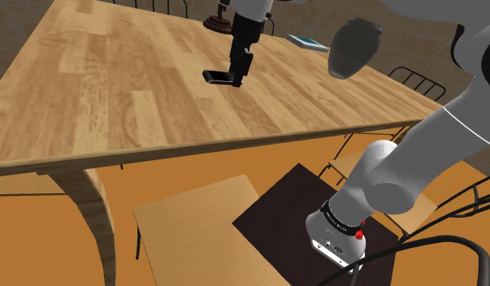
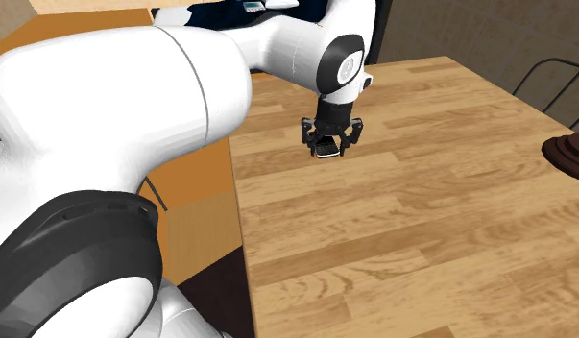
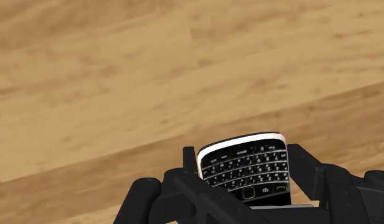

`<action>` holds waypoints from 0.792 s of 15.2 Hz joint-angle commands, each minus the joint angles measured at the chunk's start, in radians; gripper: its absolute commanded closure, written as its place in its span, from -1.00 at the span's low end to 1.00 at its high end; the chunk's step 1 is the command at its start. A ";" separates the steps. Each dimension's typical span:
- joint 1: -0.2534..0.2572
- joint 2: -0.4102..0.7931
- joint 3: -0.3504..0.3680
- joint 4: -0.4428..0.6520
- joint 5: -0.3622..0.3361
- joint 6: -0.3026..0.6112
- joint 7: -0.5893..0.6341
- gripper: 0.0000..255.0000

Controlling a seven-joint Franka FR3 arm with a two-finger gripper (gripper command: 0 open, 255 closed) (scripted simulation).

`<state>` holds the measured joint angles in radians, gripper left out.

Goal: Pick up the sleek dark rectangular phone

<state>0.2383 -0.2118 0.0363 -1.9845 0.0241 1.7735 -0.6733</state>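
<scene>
A black phone [image 3: 248,168] with a keypad and a white-edged end sits between my gripper's [image 3: 248,191] two black fingers, which clasp its sides. In the shoulder view the gripper [image 1: 237,77] points down at the middle of the wooden table [image 1: 113,97], and the phone [image 1: 212,76] sticks out flat towards that view's left. The second exterior view shows the same grip, with the gripper [image 2: 327,146] close over the table top and the phone [image 2: 325,152] beneath it. Whether the phone still touches the wood I cannot tell.
A dark brown round object [image 1: 218,23] stands near the table's far edge and appears again as a dark brown object [image 2: 570,154]. A flat pale blue item [image 1: 308,41] lies near it. Wire chairs [image 1: 418,81] stand beside the table, and a wooden seat [image 1: 202,227] stands below its front edge.
</scene>
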 commanded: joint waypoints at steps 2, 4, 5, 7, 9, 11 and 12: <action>0.000 0.001 0.000 0.014 0.000 -0.013 0.000 1.00; 0.000 0.002 0.000 0.043 0.000 -0.040 0.001 1.00; 0.000 0.003 0.000 0.057 0.000 -0.054 0.001 1.00; 0.000 0.006 0.000 0.087 -0.001 -0.081 0.002 1.00; 0.000 0.009 0.000 0.117 -0.001 -0.108 0.002 1.00; 0.000 0.013 -0.001 0.149 -0.001 -0.135 0.003 1.00; 0.000 0.016 -0.001 0.165 -0.001 -0.149 0.003 1.00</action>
<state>0.2381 -0.1945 0.0361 -1.8315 0.0230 1.6384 -0.6701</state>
